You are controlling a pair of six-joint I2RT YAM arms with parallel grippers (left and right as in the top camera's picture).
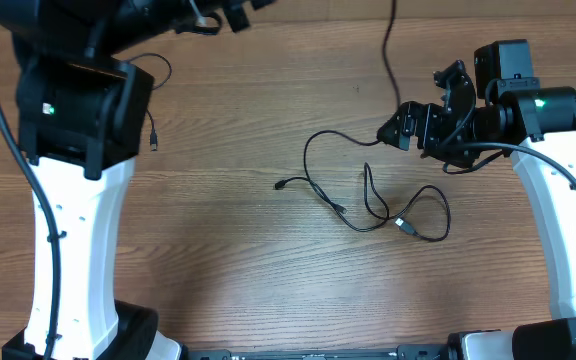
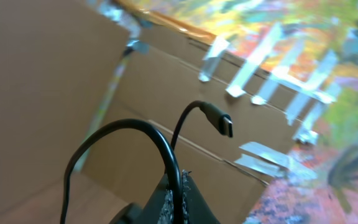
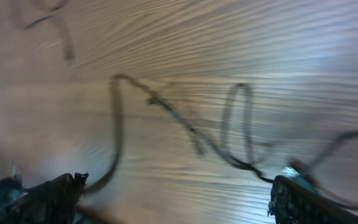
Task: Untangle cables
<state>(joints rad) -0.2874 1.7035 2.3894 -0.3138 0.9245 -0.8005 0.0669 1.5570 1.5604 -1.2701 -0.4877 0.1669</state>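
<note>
**One cord pinched, others loose**

A thin black cord (image 2: 217, 116) is clamped in the closed left gripper (image 2: 175, 185), arching above its fingers. The right gripper (image 3: 176, 190) is spread wide, with looped thin black cables (image 1: 405, 225) laid just ahead of its fingertips

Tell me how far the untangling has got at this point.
Done: one cable looks separated, pinched in the left gripper, its plug in the air. In hand: the open right gripper hovers by one end of the other cords. Left: those cords cross in loops on the table.
</note>
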